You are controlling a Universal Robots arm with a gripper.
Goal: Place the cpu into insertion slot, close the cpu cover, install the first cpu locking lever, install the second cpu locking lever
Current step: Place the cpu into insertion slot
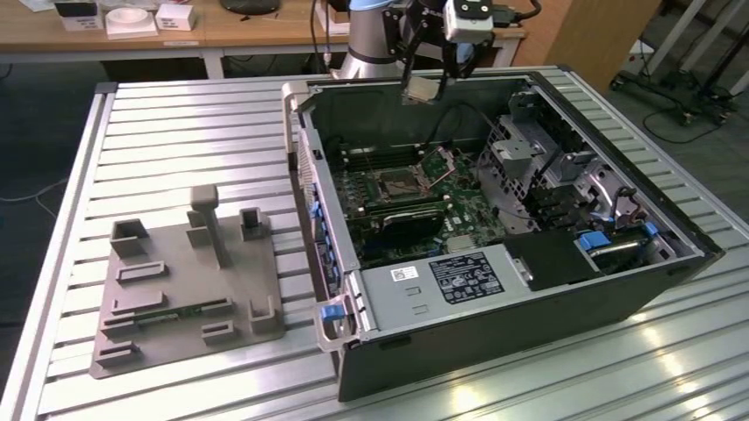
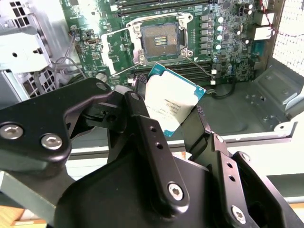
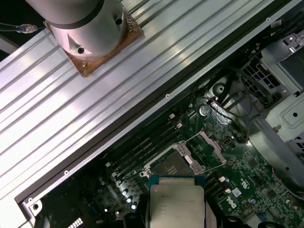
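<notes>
Ribbed metal table (image 1: 175,123), open computer case (image 1: 468,342), pincer (image 2: 168,108) clamped on the cpu (image 2: 173,99), held above the insertion slot (image 2: 159,40)

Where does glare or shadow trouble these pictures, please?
In the exterior view, light glares off the ribbed table and the computer case is dimmer inside; in the first wrist view, the table shows bright streaks and the chip looks pale; in the second wrist view, the chip's top reflects light.

Matt, smooth silvery-grey metal on cpu (image 2: 173,102) top. Black gripper (image 2: 167,108) links, satin sheen. Table (image 1: 175,132) – ribbed bare metal, glossy glare. Fixture tray (image 1: 175,272) – grey matt plastic.
</notes>
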